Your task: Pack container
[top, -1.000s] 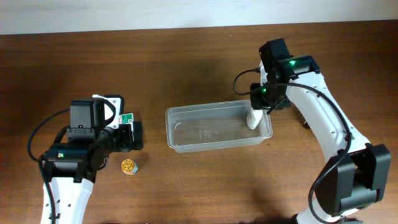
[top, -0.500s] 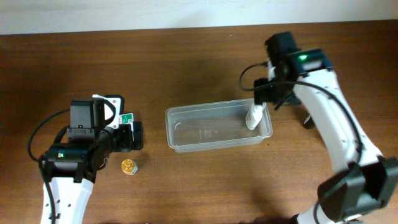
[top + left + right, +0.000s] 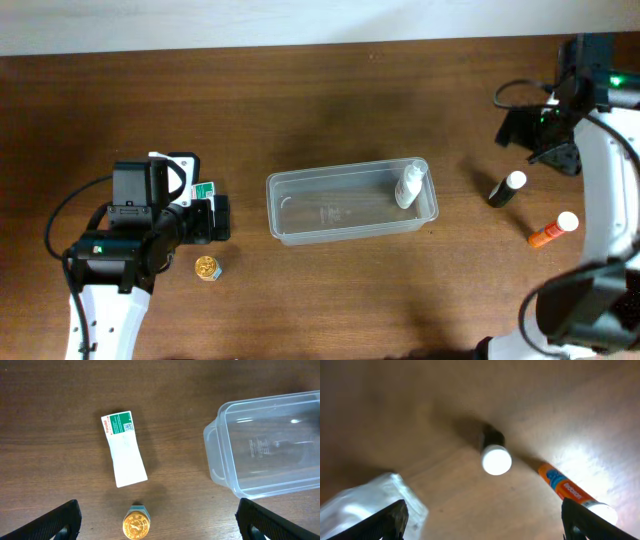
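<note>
Far from the right pincer (image 3: 545,141) sits the container (image 3: 330,206).

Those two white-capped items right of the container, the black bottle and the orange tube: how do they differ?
The black bottle has a dark body; the orange tube is orange with blue print. The bottle sits nearer the container; the tube is farther right and nearer the front edge. The tube looks slimmer than the bottle. Both have white caps and sit outside the container.
</note>
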Tool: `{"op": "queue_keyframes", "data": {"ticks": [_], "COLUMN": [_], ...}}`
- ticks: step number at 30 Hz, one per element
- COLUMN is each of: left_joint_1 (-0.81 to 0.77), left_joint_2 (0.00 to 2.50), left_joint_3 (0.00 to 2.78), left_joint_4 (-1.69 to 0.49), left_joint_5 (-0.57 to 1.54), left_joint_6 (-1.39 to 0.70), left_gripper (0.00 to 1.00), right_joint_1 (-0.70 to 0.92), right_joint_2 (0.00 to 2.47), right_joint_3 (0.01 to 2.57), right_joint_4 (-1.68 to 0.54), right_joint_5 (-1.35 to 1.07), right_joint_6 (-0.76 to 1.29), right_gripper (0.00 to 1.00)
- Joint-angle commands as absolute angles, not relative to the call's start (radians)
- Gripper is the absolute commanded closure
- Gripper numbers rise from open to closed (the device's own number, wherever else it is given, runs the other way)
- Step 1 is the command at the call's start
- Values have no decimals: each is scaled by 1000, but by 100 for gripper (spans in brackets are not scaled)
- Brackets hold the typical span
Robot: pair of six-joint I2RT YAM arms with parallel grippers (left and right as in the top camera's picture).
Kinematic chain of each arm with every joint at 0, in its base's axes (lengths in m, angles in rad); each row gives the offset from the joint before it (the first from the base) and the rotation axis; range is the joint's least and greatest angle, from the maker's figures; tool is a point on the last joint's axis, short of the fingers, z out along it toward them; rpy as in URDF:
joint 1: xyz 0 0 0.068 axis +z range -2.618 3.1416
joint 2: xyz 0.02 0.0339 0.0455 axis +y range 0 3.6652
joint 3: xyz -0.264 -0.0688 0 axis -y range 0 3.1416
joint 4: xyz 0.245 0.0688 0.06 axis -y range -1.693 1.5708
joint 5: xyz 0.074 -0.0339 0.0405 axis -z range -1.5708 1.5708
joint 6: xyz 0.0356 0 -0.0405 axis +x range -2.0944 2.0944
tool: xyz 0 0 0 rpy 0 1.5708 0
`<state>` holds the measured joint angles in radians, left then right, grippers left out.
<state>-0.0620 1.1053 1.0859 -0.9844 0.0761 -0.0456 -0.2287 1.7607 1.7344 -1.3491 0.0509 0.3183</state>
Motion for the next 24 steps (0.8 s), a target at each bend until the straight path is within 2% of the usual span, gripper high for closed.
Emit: {"op": "queue_keyframes", "data": {"ticks": [1, 11, 15, 18, 24], "left_joint_1": [-56, -56, -56, -56, -56], "left_joint_2": [1107, 1107, 1107, 1107, 1107], "left_joint_3": [1105, 1105, 1105, 1105, 1105], "left_joint_4": [-986, -986, -986, -986, -986], "left_joint_5": [87, 87, 87, 87, 87], "left_joint_6": [-36, -37, -36, -36, -36], "left_gripper": [1, 1, 1, 1, 1], "right_joint_1": [-265, -282, -282, -282, -282], "right_joint_2": [1836, 1995, 2014, 2014, 2014], "right_joint_3": [1665, 1626, 1626, 1626, 1626], "right_joint_4": [-1335, -1274, -1265, -1264, -1267], "right_joint_5": [30, 29, 30, 30, 30], "right_joint_6": [331, 315, 315, 315, 311], "right_gripper": [10, 13, 43, 60, 74]}}
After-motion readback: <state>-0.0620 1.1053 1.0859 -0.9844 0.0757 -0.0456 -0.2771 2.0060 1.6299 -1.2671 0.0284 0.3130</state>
